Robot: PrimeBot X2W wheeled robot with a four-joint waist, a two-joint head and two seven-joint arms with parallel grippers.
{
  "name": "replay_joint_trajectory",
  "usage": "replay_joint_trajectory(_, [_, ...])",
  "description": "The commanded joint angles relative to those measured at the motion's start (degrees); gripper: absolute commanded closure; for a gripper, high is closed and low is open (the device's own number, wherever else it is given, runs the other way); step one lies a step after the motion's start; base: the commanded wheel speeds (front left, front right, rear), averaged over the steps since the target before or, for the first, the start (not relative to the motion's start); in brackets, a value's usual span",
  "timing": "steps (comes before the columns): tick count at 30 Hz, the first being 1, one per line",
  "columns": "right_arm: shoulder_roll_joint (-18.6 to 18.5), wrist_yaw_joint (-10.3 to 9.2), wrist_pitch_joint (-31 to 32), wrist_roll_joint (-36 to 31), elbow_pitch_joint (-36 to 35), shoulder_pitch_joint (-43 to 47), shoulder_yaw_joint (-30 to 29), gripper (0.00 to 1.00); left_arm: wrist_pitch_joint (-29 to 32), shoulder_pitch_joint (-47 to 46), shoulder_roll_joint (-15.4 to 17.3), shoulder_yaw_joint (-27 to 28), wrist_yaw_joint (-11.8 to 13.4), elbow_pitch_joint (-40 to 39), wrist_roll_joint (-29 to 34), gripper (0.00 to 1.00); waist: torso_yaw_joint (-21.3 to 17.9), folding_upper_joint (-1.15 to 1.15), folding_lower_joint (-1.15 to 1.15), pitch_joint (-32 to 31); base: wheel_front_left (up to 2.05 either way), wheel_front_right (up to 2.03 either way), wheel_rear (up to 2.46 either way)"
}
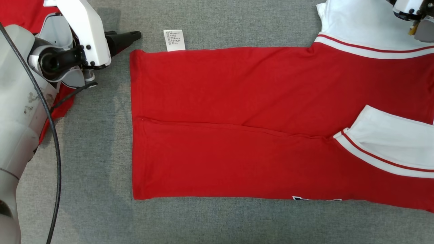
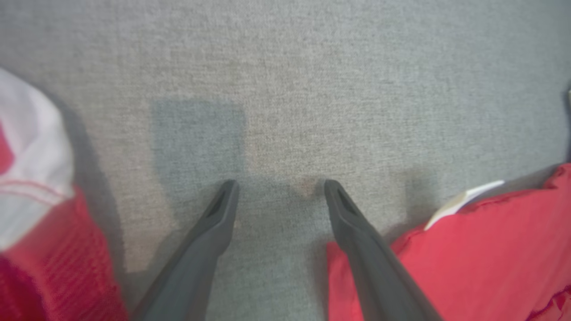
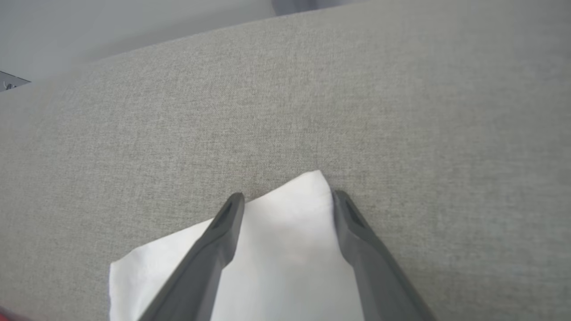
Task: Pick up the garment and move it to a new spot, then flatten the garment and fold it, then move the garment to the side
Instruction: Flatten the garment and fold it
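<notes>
Garment point(image 1: 237, 135) laid flat, long axis across the bench point(image 1: 101, 210).
Hem point(image 1: 133, 125) is pointed left; left pincer point(image 2: 280, 183) and right pincer point(image 3: 287, 196) are held wide.

Head overhead — wrists close, garment point(image 1: 237, 118) shared

A grey woven-cloth table point(image 1: 217, 223) carries a red knit shirt with white sleeves point(image 1: 237, 118). The shirt is spread flat and folded lengthwise, with a crease running along its middle. Its straight hem faces the table's left side. A small white printed care label point(image 1: 174, 40) pokes out from the shirt's far side onto bare grey cloth. One white red-striped sleeve point(image 1: 390, 145) lies folded over the red body. A second red-and-white cloth point(image 1: 20, 13) lies toward the far left, apart from the shirt.
</notes>
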Motion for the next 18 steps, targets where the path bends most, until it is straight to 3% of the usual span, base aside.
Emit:
replay_joint_trajectory(1, [0.2,-0.01,0.6,0.4,0.5,-0.1,0.1,0.0,1.2,1.7,-0.5,-1.0,0.3,1.6,0.0,0.0,-0.1,0.0,0.0,0.0,0.0,0.0,0.0])
replay_joint_trajectory(10, [1.9,-0.01,3.2,1.7,0.6,-0.3,1.6,0.0,7.9,2.7,-1.1,-1.8,-0.2,5.9,-2.2,0.0,-0.4,0.0,0.0,-0.4,0.0,0.0,0.0])
replay_joint_trajectory(18, [2.7,-0.01,3.3,2.8,0.1,-0.4,2.5,0.0,11.6,2.2,-1.5,-1.4,1.2,9.2,-3.6,0.0,-0.6,0.0,0.0,-0.4,0.0,0.0,0.0])
